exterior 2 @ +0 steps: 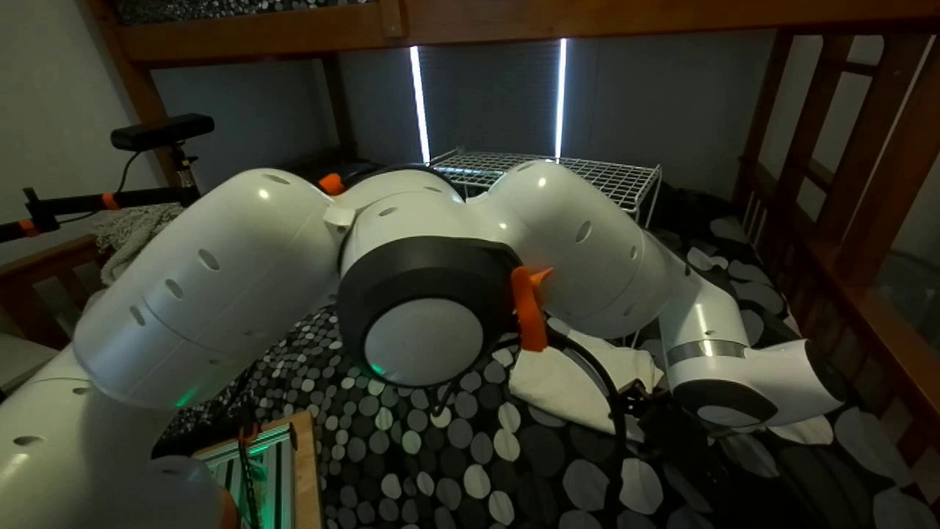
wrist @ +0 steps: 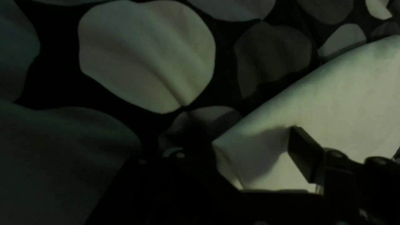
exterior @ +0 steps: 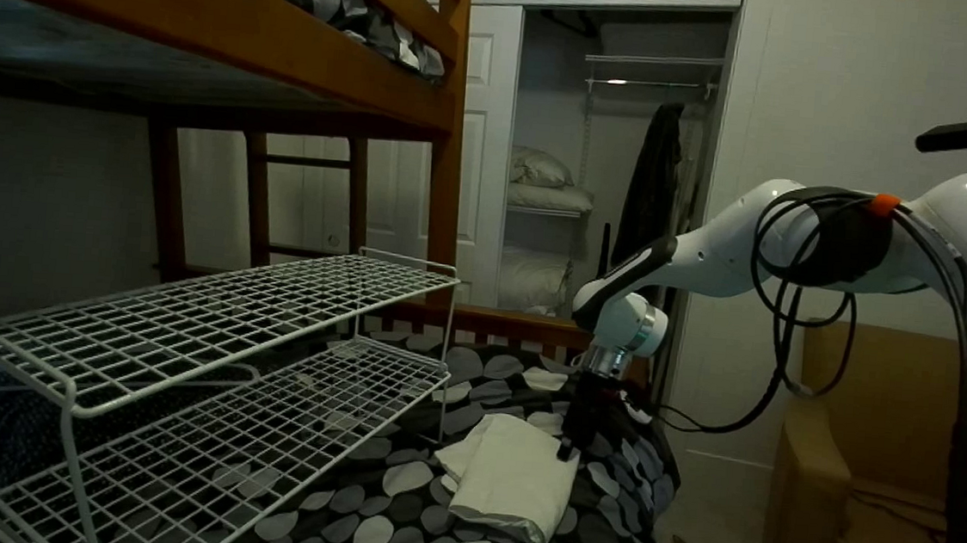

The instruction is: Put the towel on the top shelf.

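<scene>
My black two-fingered end effector (wrist: 250, 156) points downward, its fingers (wrist: 306, 154) spread: in the wrist view one sits over the pale cream-white, soft folded towel (wrist: 347, 109), the other just outside its corner, and nothing is gripped. Whether the tips touch I cannot tell. The towel lies on the black bedding with grey-white spots (exterior: 407, 477). Should I close too shallowly, I expect to catch only the upper layer, and the folds would fall apart as I lift. Should I press too deep, I could pinch bedding along with towel, since both are soft and give no firm stop. Held by this one corner, the towel would likely droop, and its loose end could snag on the lower white wire-grid tier (exterior: 263, 435) if I start across before I am high enough. Farther up, the top shelf (exterior: 221, 320), a wide flat rectangle of white mesh, needs most of the cloth inside its rim before I let go; released short, it may slide off the front. The brown wooden bunk frame (exterior: 208, 38) looms above in an exterior view, so too high an approach could strike it.
</scene>
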Motion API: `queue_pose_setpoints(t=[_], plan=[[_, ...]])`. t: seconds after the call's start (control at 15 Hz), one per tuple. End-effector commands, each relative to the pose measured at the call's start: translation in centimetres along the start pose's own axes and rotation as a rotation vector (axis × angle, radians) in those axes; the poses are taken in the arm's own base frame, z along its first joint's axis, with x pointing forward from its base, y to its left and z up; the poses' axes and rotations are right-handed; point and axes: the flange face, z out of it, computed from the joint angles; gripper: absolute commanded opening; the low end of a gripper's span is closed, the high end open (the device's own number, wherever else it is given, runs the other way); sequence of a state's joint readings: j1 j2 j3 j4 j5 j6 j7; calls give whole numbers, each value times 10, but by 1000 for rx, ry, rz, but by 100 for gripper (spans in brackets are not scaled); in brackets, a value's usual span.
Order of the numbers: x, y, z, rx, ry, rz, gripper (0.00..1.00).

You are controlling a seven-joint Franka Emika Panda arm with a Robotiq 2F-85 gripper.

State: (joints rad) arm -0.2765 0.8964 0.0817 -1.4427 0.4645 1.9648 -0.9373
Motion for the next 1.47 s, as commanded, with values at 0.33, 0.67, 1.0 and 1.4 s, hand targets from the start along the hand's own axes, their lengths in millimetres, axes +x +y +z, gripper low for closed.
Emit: queue_pose_setpoints(t=[0.33, 0.67, 1.0, 1.4], plan=[[10, 1, 2, 59, 17, -67, 7], [10, -27, -19, 40, -23, -97, 1], [8, -68, -45, -51, -87, -126, 1], [10, -114, -75, -162, -176, -158, 1]])
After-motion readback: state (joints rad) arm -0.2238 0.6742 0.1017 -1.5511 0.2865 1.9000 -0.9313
